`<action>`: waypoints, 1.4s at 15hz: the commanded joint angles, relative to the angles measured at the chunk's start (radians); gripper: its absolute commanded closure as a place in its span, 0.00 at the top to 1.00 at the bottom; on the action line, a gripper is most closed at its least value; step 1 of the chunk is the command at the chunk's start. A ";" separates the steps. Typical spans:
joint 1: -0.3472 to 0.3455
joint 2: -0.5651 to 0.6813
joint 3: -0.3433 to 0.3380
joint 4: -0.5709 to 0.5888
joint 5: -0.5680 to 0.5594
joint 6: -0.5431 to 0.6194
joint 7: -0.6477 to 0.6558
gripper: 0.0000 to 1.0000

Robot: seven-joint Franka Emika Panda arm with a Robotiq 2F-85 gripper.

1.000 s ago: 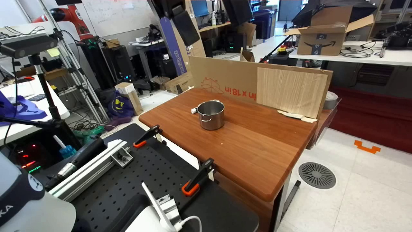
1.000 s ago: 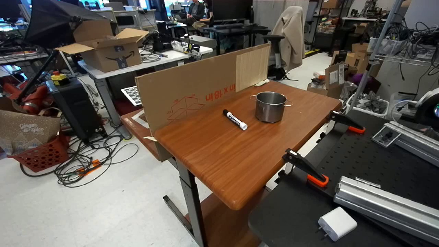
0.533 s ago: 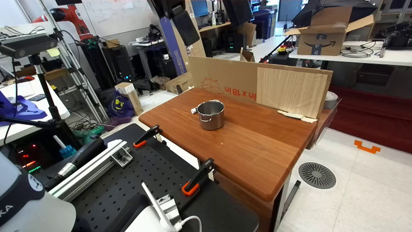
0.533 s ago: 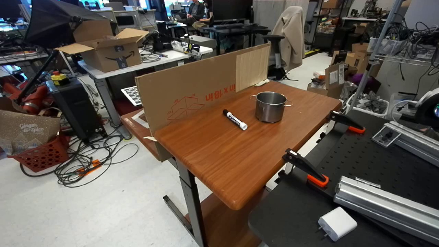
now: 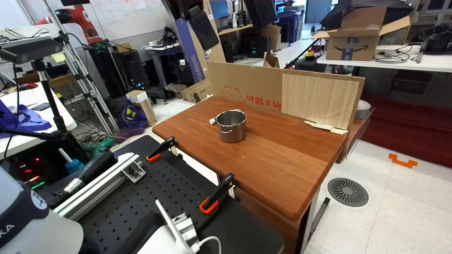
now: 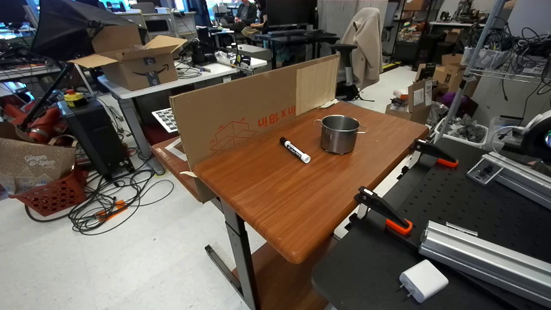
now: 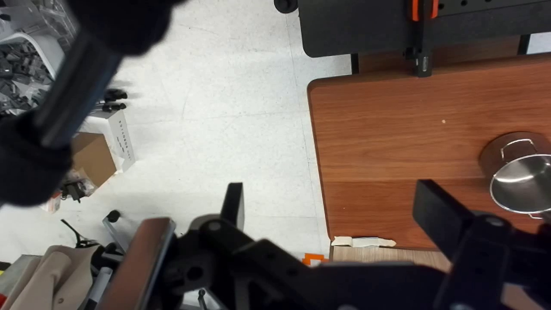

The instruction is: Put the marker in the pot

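Note:
The marker [image 6: 295, 150] has a white body and a black cap and lies flat on the brown table [image 6: 267, 189]. In an exterior view only its white end [image 5: 212, 121] shows beside the pot, which hides the rest. The shiny silver pot [image 6: 339, 135] stands upright, apart from the marker; it also shows in an exterior view [image 5: 231, 130] and at the right edge of the wrist view [image 7: 521, 185]. My gripper [image 7: 330, 189] is wide open and empty, high above the table's edge. Its fingers hang at the top of an exterior view [image 5: 204, 30]. The marker is out of the wrist view.
A cardboard panel [image 6: 241, 107] stands along the table's far edge. Two black and orange clamps [image 5: 217, 194] hold the edge of a black perforated board [image 5: 159, 197] beside the table. An aluminium rail [image 6: 482, 249] and a white charger [image 6: 424, 280] are on that board.

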 commanded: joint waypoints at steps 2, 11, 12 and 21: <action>0.021 0.021 0.021 0.013 0.033 0.012 0.045 1.00; 0.149 0.204 0.116 0.105 0.174 0.067 0.200 1.00; 0.163 0.242 0.134 0.128 0.191 0.078 0.221 1.00; 0.258 0.567 0.232 0.311 0.258 0.158 0.341 1.00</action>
